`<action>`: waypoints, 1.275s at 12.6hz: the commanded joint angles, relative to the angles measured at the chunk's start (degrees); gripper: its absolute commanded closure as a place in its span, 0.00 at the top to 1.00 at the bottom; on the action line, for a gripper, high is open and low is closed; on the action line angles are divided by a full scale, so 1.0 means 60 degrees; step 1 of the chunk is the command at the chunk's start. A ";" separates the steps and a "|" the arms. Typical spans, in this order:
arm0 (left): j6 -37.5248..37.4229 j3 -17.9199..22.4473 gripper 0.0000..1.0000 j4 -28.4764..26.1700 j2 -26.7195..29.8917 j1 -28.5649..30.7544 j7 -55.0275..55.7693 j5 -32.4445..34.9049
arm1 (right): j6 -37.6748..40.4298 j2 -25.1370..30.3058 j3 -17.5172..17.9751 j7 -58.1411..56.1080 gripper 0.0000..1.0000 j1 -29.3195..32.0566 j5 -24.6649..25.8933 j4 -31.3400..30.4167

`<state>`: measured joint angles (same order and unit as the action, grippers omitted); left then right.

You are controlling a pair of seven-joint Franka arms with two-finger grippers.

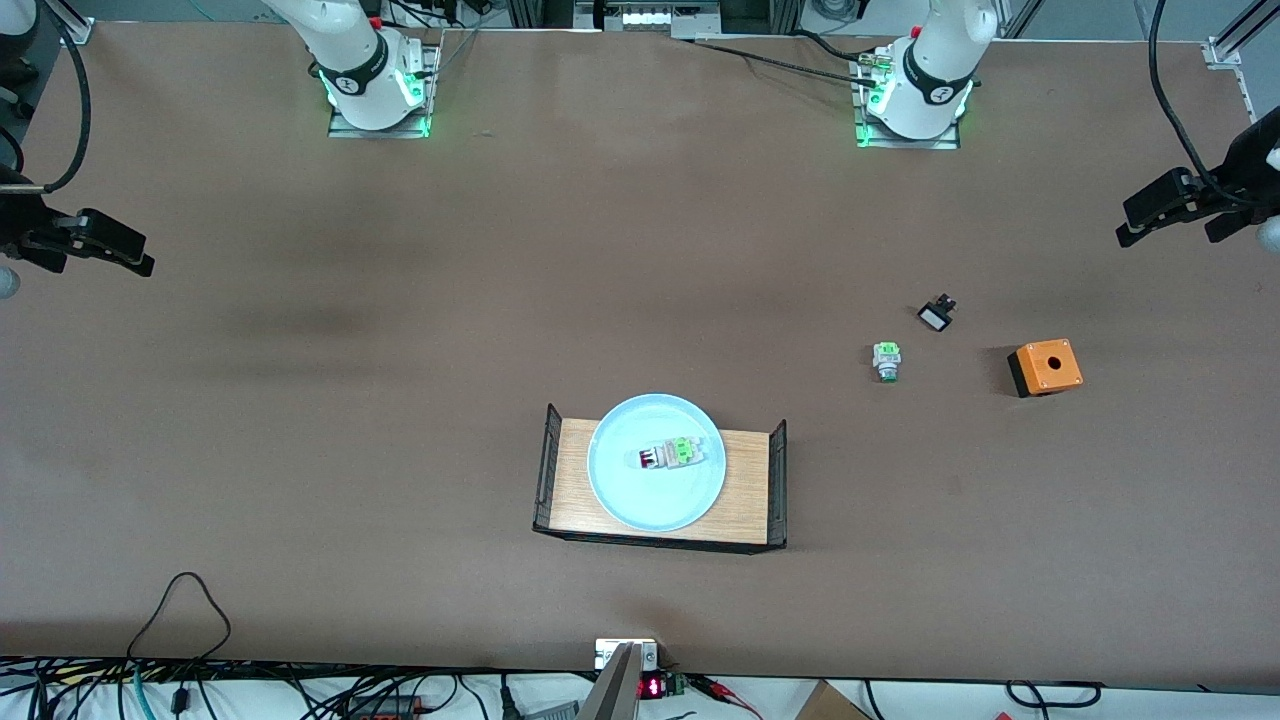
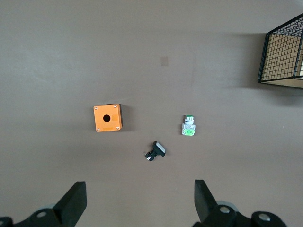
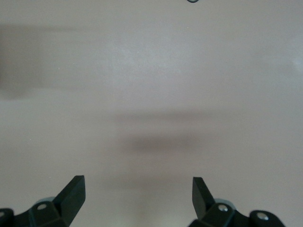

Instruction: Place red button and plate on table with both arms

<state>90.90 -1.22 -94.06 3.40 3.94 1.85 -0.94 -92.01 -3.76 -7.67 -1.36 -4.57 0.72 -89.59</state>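
Red button (image 1: 668, 456) lies on its side in the middle of the plate (image 1: 620, 480); plate sits on a small wooden tray (image 1: 752, 490) with black wire ends, near the middle of the table's (image 1: 400, 400) edge closest to the front camera. Left hand (image 1: 1160, 218) hangs over the table edge at the left arm's end, fingers (image 2: 72, 204) spread wide, holding nothing. Right hand (image 1: 105, 248) hangs over the edge at the right arm's end, fingers (image 3: 71, 193) also wide apart, nothing in them. Green-white switch (image 1: 886, 360), black-and-white part (image 1: 936, 316) and orange box (image 1: 1046, 367) lie on the table toward the left arm's end, apart from each other and farther from the front camera than the tray.
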 commanded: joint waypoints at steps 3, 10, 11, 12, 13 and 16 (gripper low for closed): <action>-0.0281 -0.0046 1.00 0.0120 0.0078 0.0119 -0.0146 0.0390 | -0.0030 0.0158 -0.0040 -0.0067 1.00 -0.0014 0.0100 -0.0039; -0.0706 -0.0806 1.00 0.0251 -0.0828 -0.0057 0.1776 0.0186 | -0.0089 0.0158 -0.0040 -0.0052 1.00 0.0059 0.0100 -0.0083; -0.0706 -0.0967 1.00 0.0614 -0.1163 -0.0100 0.2700 -0.0076 | -0.0075 0.0158 -0.0040 -0.0052 1.00 0.0059 0.0100 -0.0083; -0.0706 -0.1229 1.00 0.1198 -0.1747 -0.0217 0.3811 -0.0238 | -0.0075 0.0158 -0.0040 -0.0052 1.00 0.0059 0.0100 -0.0083; -0.0706 -0.1537 1.00 0.1740 -0.2333 -0.0334 0.5127 -0.0210 | -0.0075 0.0158 -0.0040 -0.0052 1.00 0.0059 0.0100 -0.0083; -0.0502 -0.1774 1.00 0.3395 -0.4061 -0.1328 0.8848 -0.0166 | -0.0075 0.0158 -0.0040 -0.0052 1.00 0.0059 0.0100 -0.0083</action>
<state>88.92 -11.76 -83.75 -12.56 -0.85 43.47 -1.72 -92.17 -3.76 -7.82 -1.36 -4.25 0.73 -89.58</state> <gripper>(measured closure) 0.000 0.000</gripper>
